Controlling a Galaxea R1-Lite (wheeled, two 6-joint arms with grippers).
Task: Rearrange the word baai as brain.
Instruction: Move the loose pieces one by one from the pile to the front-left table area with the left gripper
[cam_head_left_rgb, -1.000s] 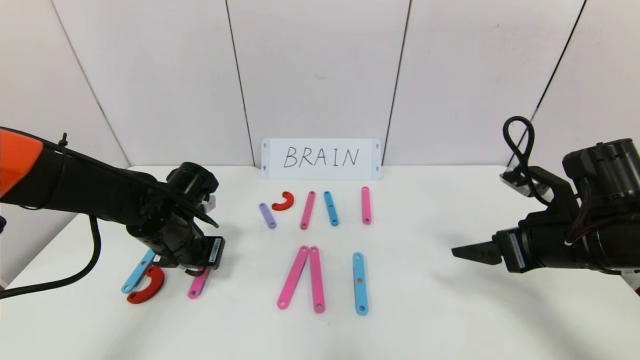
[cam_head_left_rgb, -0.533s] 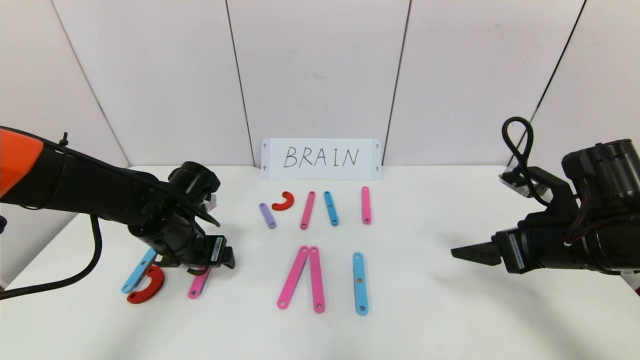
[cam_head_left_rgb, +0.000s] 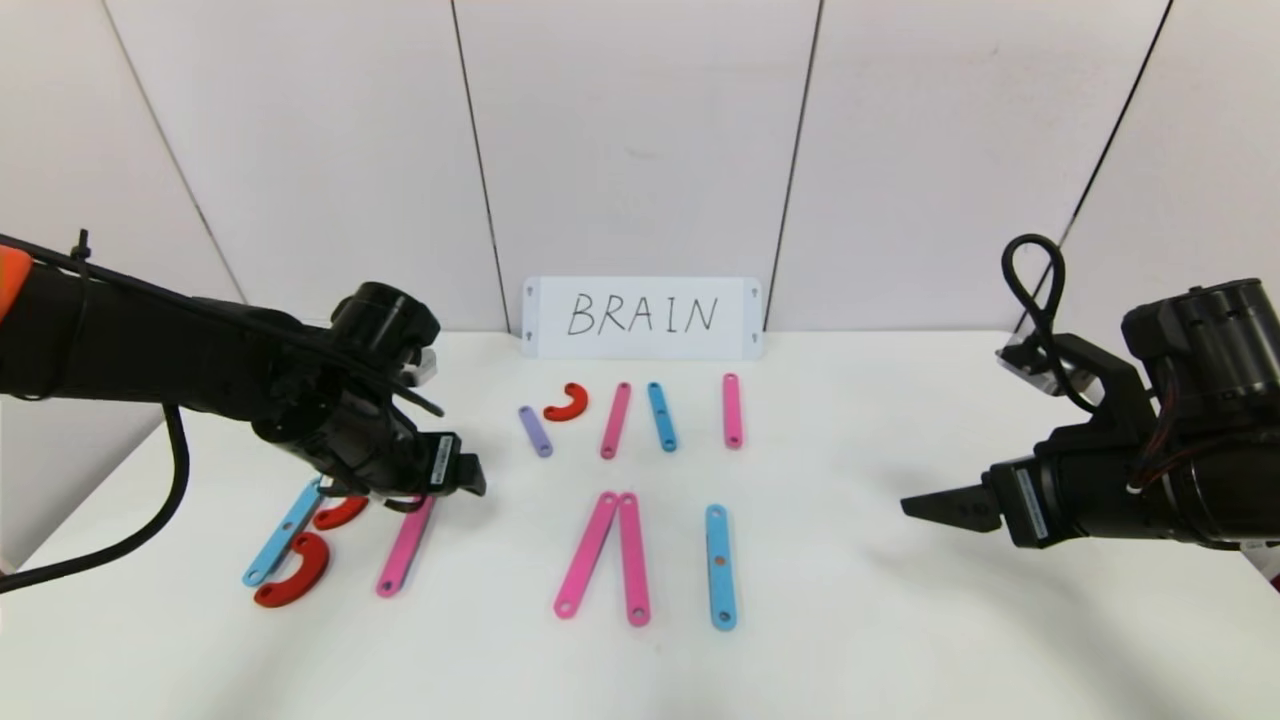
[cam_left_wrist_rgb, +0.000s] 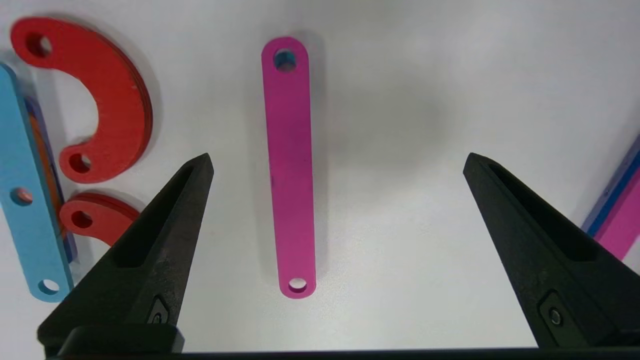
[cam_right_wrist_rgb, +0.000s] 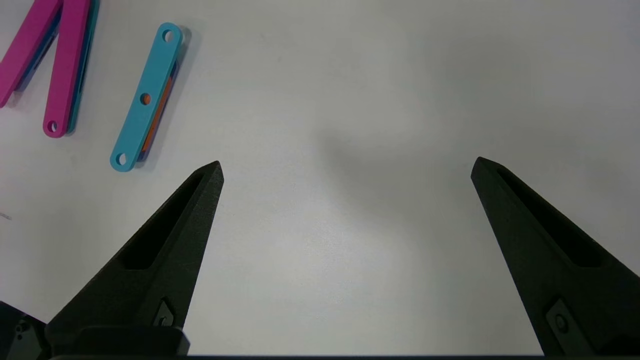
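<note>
The letter pieces lie flat on the white table (cam_head_left_rgb: 900, 640). At the left are a blue strip (cam_head_left_rgb: 283, 533), two red curves (cam_head_left_rgb: 297, 572) (cam_head_left_rgb: 340, 513) and a pink strip (cam_head_left_rgb: 405, 547). My left gripper (cam_head_left_rgb: 468, 478) hovers open and empty just above the pink strip's far end. In the left wrist view that gripper (cam_left_wrist_rgb: 337, 160) is open, with the pink strip (cam_left_wrist_rgb: 290, 165) near one finger and the red curves (cam_left_wrist_rgb: 105, 105) and blue strip (cam_left_wrist_rgb: 25, 185) beyond it. My right gripper (cam_head_left_rgb: 915, 503) (cam_right_wrist_rgb: 345, 165) is open and empty over bare table at the right.
Two pink strips (cam_head_left_rgb: 588, 553) (cam_head_left_rgb: 633, 560) touching at their far ends and a blue strip (cam_head_left_rgb: 720, 566) lie in the middle. Behind them lie a purple strip (cam_head_left_rgb: 535, 431), a red curve (cam_head_left_rgb: 568, 402), pink (cam_head_left_rgb: 616, 420), blue (cam_head_left_rgb: 661, 416) and pink (cam_head_left_rgb: 732, 410) strips. A white BRAIN card (cam_head_left_rgb: 641, 316) stands at the wall.
My left gripper has risen and moved back and to the right, uncovering more of the pink strip and part of the second red curve. The right arm has not moved.
</note>
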